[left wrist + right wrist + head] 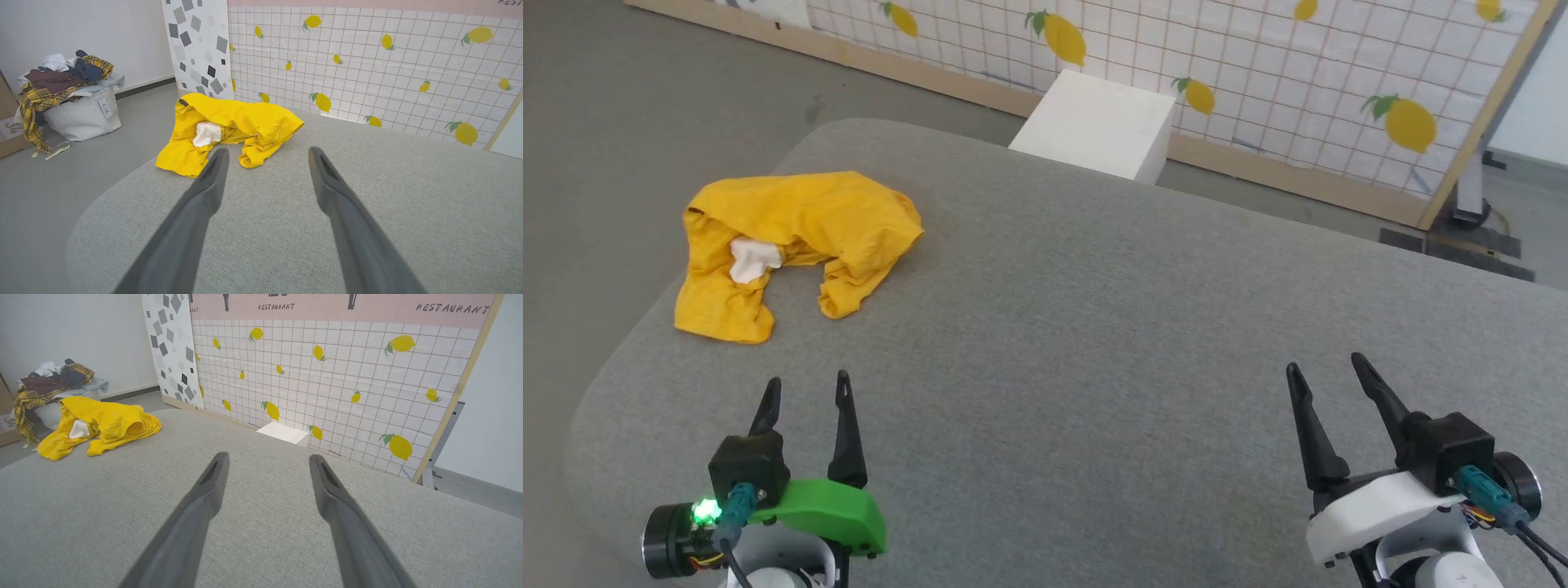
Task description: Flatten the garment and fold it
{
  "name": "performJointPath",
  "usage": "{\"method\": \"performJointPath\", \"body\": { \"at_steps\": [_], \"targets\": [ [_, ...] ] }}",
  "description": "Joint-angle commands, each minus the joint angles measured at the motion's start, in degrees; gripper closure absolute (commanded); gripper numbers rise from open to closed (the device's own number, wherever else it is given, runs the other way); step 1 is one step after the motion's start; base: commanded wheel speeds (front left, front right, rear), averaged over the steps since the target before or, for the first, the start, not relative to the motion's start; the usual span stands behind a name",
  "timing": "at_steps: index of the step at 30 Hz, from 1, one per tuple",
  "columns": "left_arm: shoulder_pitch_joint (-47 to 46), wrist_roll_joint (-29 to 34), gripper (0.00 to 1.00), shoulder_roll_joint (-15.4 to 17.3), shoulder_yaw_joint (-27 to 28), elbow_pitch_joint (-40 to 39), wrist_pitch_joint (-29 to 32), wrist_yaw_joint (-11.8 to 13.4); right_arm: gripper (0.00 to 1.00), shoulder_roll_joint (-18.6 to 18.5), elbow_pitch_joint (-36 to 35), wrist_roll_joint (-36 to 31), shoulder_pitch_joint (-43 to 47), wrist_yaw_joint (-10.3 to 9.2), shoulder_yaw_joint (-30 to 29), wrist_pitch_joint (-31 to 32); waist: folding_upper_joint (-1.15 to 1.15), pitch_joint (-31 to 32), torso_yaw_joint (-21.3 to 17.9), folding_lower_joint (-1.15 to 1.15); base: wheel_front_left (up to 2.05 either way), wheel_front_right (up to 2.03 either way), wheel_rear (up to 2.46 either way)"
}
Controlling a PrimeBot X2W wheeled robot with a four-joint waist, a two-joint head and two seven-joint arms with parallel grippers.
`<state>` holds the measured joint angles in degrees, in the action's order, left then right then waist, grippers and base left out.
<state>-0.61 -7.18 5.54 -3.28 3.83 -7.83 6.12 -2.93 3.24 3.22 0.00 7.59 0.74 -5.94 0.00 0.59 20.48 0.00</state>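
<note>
Crumpled yellow garment (pixel 800 237) rests on woven grey surface (pixel 1054 327); left hand (pixel 809 377), right hand (pixel 1323 362) apart.

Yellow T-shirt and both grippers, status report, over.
Left gripper open, empty. Right gripper open, empty. Yellow T-shirt crumpled near grey padded table left edge, untouched. No obstacle on the way to it.

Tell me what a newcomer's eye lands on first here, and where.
The bright yellow garment stands out at once, crumpled in a heap near the far left corner of the grey padded table, with a white patch showing in its folds. Behind the table stands a tiled panel printed with lemons. The left gripper and right gripper hang open at the near edge, both apart from the cloth.
</note>
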Motion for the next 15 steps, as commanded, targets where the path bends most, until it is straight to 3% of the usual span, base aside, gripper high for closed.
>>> {"method": "performJointPath", "body": {
  "at_steps": [1,15],
  "targets": [
    [0.99,-0.97,0.00,0.70,-0.19,0.23,-0.59,0.58,0.00,0.02,0.28,0.54,-0.78,-0.05,0.07,-0.65,0.00,0.10,0.78,0.00,0.00,0.00,0.00],
    [1.45,-2.80,0.00,1.72,-0.61,1.14,-2.26,2.20,0.00,0.03,0.94,1.18,-1.17,-0.07,0.46,-1.77,0.00,0.25,4.98,0.00,0.00,0.00,0.00]
  ]
}}
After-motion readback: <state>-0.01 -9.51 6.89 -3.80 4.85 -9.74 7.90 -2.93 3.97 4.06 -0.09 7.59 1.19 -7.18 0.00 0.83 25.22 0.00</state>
